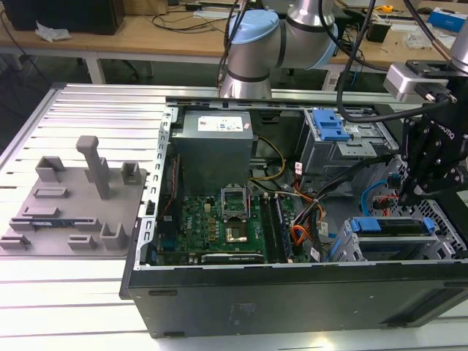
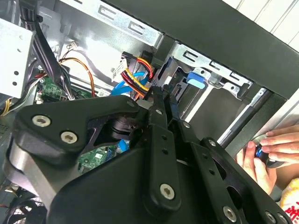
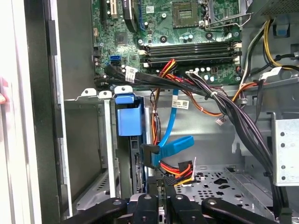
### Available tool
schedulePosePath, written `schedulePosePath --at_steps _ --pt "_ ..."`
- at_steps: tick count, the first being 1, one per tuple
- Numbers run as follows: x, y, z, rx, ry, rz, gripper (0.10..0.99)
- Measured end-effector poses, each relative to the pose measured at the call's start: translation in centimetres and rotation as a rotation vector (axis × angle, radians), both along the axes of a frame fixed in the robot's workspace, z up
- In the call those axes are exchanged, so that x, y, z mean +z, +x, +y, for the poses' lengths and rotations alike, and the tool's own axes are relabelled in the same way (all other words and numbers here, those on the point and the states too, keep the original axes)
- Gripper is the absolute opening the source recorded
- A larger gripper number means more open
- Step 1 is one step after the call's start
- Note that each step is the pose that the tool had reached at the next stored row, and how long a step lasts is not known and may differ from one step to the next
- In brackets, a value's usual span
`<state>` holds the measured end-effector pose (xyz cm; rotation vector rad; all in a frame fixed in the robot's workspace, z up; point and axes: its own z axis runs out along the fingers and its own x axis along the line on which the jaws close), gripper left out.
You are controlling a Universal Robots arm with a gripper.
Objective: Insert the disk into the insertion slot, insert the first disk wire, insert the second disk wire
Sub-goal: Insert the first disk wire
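Inside the open computer case (image 1: pixel 292 300), the end effector (image 3: pixel 163 183), its grip impossible to read, hovers just beside the first disk wire (image 3: pixel 174 146), a light, floppy ribbon probably best taken by its stiff dark plug (image 3: pixel 148 157), not the cable.

gripper (image 3: pixel 163 184) near first disk wire (image 3: pixel 171 139), disk (image 3: pixel 128 120) just beside
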<state>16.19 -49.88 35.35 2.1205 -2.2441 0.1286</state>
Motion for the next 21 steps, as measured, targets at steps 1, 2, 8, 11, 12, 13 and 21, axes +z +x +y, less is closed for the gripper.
schedulePosePath --at_steps 1,2,8,11,12,13,21 --pt "-0.01 0.00 -0.14 0.000 0.000 0.0000 0.165" --pt "0.00 0.00 -0.21 -0.001 0.000 0.0000 0.165" --pt "-0.01 0.00 -0.92 -0.003 0.000 0.0001 0.165" --pt "-0.05 0.00 -1.26 -0.008 0.000 0.0000 0.165" --pt "-0.09 -0.01 -1.29 -0.011 0.000 0.0001 0.165" --pt "-0.13 -0.02 -1.30 -0.015 0.000 0.0000 0.165" --pt "-0.23 -0.03 -1.37 -0.025 0.000 0.0001 0.165"
